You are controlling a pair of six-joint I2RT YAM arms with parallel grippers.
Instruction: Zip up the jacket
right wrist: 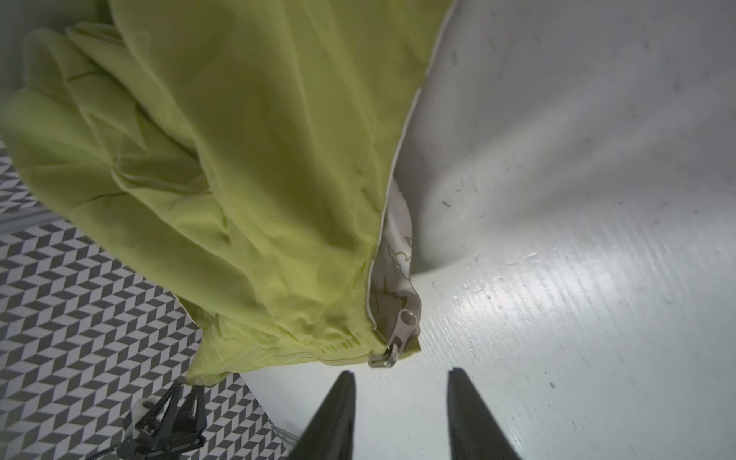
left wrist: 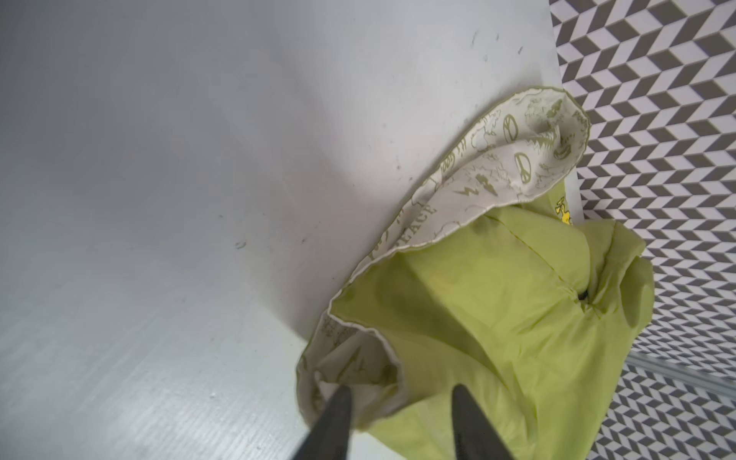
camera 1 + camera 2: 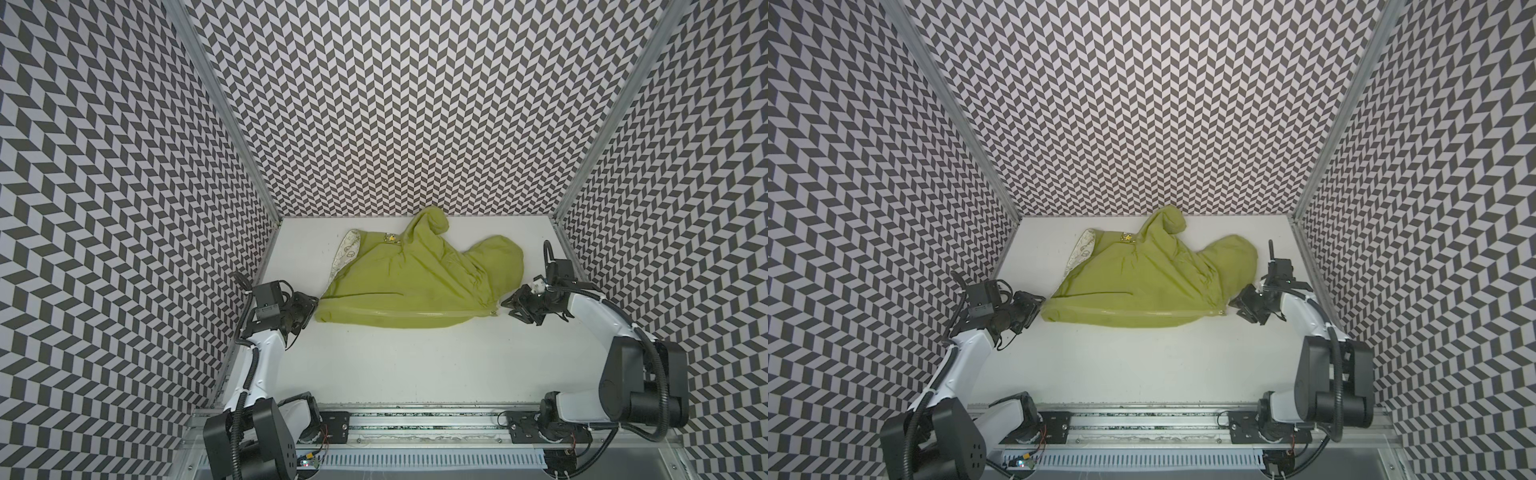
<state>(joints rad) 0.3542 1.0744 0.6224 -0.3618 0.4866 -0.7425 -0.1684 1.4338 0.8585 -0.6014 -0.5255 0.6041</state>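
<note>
Left claw (image 3: 314, 309) open astride the thin lime-green hooded jacket (image 3: 415, 270); right claw (image 1: 401, 376) open beside the silver zipper pull (image 1: 400, 330); backing off, we could snag.

Two white-shelled arms (image 3: 270, 340), black joint housings (image 3: 623, 370), ribbed black cables (image 3: 667, 407), dark tapered fingers (image 1: 334, 414)

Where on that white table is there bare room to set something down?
Roomiest: the wide bare table between the jacket and the front rail. Smaller patches: the two far corners, either side of the jacket. Crowded: both jacket ends, where the left claw and right claw sit.
</note>
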